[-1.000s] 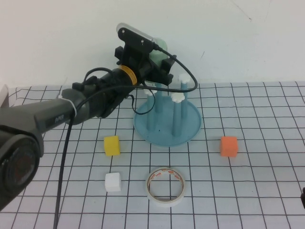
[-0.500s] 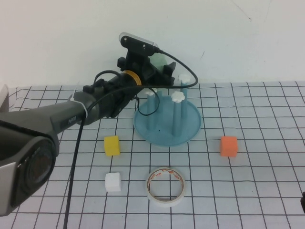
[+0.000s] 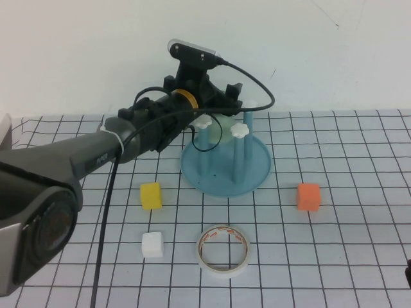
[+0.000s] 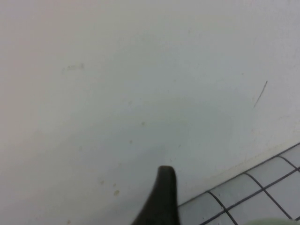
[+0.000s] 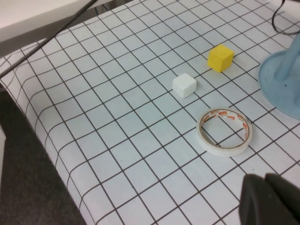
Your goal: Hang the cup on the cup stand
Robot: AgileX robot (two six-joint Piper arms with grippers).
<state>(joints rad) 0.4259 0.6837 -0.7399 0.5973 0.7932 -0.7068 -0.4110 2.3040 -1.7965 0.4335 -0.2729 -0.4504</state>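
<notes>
Mint-green cup (image 3: 221, 123) sits on a far peg of the blue cup stand (image 3: 226, 168); left claw (image 3: 215, 102) spread wide around it. Right claw (image 5: 269, 199), near right, closed, empty.

One cup stand (image 3: 226, 168) sits at upper centre of the high view, with four upright pegs; three white flower caps show clearly. One pale green cup (image 3: 222, 124) sits among them. Three small blocks lie on the table (image 3: 347, 256): one yellow block (image 3: 151, 195), one white block (image 3: 152, 244), one orange block (image 3: 308, 196). One tape roll (image 3: 223, 249) lies at lower centre.
</notes>
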